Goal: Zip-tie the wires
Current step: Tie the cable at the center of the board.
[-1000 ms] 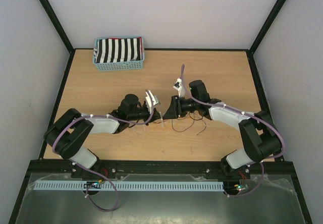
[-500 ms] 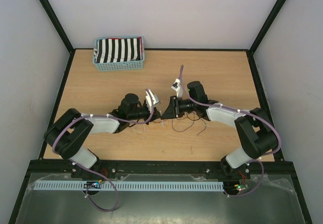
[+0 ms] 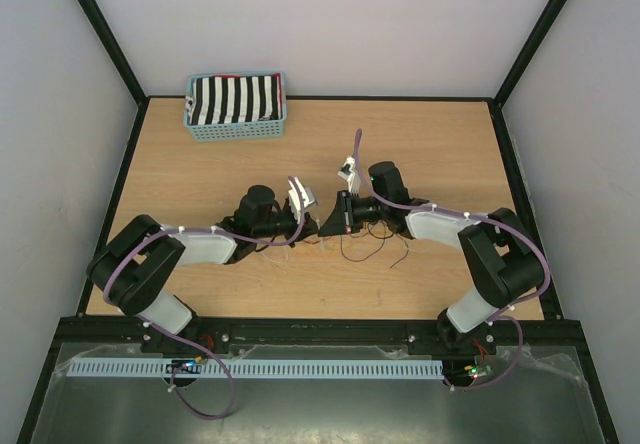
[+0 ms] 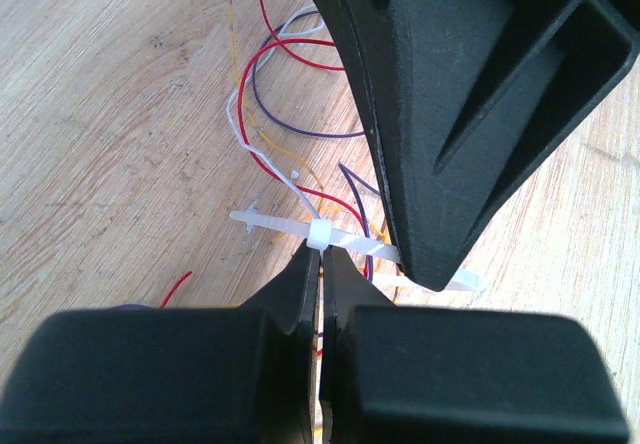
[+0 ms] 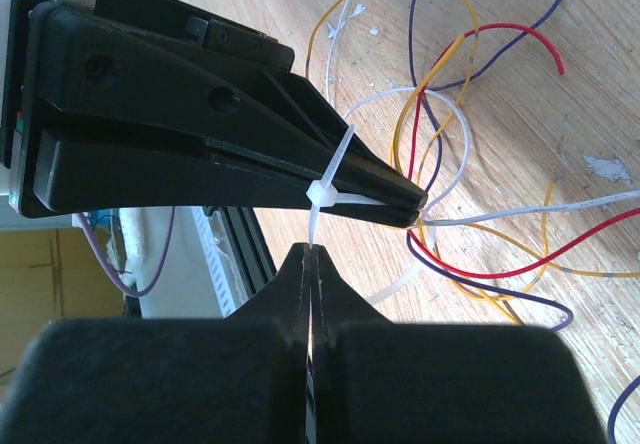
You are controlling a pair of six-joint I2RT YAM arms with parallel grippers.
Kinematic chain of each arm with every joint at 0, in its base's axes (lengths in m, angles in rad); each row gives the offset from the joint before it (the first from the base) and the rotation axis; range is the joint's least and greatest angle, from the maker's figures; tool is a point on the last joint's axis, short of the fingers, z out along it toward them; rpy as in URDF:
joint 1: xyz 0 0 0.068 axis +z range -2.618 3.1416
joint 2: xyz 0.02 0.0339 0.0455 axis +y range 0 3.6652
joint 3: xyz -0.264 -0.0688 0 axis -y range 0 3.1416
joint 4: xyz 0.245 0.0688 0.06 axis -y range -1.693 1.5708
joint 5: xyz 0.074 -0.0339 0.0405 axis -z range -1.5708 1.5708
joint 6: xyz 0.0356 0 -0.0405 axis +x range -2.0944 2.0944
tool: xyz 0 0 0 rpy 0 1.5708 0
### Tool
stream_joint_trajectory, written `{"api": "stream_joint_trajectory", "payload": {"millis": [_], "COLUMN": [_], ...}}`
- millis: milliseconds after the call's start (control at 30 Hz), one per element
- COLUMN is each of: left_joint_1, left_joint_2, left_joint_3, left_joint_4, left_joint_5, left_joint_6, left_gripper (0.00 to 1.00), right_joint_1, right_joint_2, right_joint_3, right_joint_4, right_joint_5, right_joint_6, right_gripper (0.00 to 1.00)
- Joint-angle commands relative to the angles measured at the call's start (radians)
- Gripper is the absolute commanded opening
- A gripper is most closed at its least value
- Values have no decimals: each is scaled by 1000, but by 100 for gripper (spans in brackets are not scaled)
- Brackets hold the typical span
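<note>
The wires [image 5: 500, 28] are thin red, yellow, purple and white strands that loop on the wooden table [image 3: 200, 174] and gather at one point. A white zip tie [image 5: 322, 194] runs around that bunch. My left gripper [image 4: 320, 256] is shut on the zip tie [image 4: 320, 232] just below its square head. My right gripper [image 5: 312, 249] is shut on the tie's thin tail, a short way from the head. In the top view the left gripper [image 3: 316, 226] and right gripper [image 3: 332, 226] meet tip to tip at mid-table, and the wires [image 3: 375, 246] trail off to the right.
A blue basket [image 3: 194, 127] holding a black-and-white striped cloth stands at the table's back left. A black frame rail [image 3: 320, 329] runs along the near edge. In the left wrist view the right gripper's black body [image 4: 470, 114] fills the upper right.
My right gripper has slid left to the left gripper's tips and closed from half open onto the zip tie's tail. The left arm has stayed put, still shut.
</note>
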Motion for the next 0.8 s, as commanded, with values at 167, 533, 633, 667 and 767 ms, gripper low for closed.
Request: {"api": "stream_joint_trajectory", "payload": {"millis": [167, 533, 633, 667, 767], "left_joint_1": [-32, -56, -58, -59, -58], "left_joint_2": [-17, -34, -46, -50, -55], "left_joint_3": [-2, -21, -28, -30, -31], "left_joint_4": [11, 12, 12, 12, 14], "left_joint_5": [-26, -58, -66, -68, -76], "left_joint_6": [83, 121, 123, 124, 121], "left_gripper": [0, 0, 0, 0, 0], "right_joint_1": [6, -14, -20, -21, -21], "right_joint_2": [41, 66, 73, 75, 75], "right_joint_3": [44, 102, 107, 107, 107], "right_joint_4": [23, -17, -32, -32, -32], "right_joint_5": [-5, 19, 29, 31, 17], "right_joint_6": [20, 4, -6, -7, -9], "right_gripper": [0, 0, 0, 0, 0]}}
